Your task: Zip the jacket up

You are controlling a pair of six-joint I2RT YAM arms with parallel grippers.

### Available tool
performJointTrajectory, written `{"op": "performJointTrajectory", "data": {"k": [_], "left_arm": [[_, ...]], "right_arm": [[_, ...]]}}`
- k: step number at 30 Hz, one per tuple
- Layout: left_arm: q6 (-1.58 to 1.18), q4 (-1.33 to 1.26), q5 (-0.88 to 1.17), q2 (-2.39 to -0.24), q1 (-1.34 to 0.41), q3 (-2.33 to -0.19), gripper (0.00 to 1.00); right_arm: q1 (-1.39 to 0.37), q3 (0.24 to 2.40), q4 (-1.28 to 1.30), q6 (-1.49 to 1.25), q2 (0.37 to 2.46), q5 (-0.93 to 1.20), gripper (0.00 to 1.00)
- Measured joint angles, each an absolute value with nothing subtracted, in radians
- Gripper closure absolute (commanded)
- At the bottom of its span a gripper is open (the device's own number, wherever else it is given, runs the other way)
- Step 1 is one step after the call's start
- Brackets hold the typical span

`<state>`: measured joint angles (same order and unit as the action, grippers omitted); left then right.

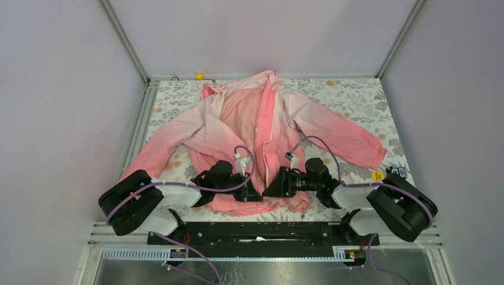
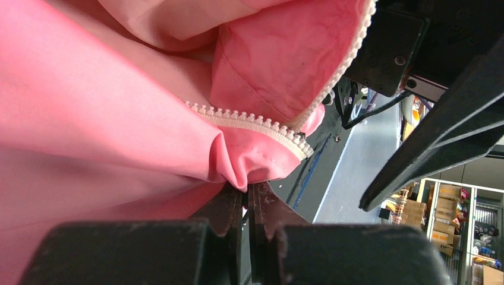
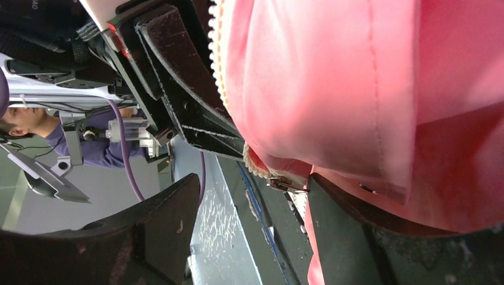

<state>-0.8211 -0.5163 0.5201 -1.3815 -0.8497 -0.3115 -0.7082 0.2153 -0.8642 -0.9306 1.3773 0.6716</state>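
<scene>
On the flowered table (image 1: 356, 95) the jacket (image 1: 226, 127) lies spread face up, with its collar toward the far wall, its sleeves out to both sides and its front open. Both arms meet at the hem, by the table's near edge. The left gripper (image 2: 246, 193) is pinched onto a fold of pink cloth just below the end of one row of white zipper teeth (image 2: 255, 123). Its fingers are almost touching, with the fabric between them. The right gripper (image 3: 252, 199) stands wide with nothing clamped. The cloth drapes over one finger (image 3: 350, 237), and a small metal pull (image 3: 284, 184) hangs at the hem's edge between the two fingers. A second row of teeth runs up beside the left gripper's black finger.
</scene>
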Motion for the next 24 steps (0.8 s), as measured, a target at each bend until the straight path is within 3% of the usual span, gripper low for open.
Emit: {"op": "performJointTrajectory", "data": {"k": [17, 24], "left_arm": [[-0.821, -0.524, 0.521, -1.396, -0.85, -0.311, 1.0], [-0.821, -0.524, 0.521, -1.397, -0.849, -0.311, 1.0]], "right_arm": [[-0.709, 0.216, -0.713, -0.894, 1.276, 0.667, 0.29], [-0.709, 0.216, -0.701, -0.896, 1.259, 0.667, 0.39]]}}
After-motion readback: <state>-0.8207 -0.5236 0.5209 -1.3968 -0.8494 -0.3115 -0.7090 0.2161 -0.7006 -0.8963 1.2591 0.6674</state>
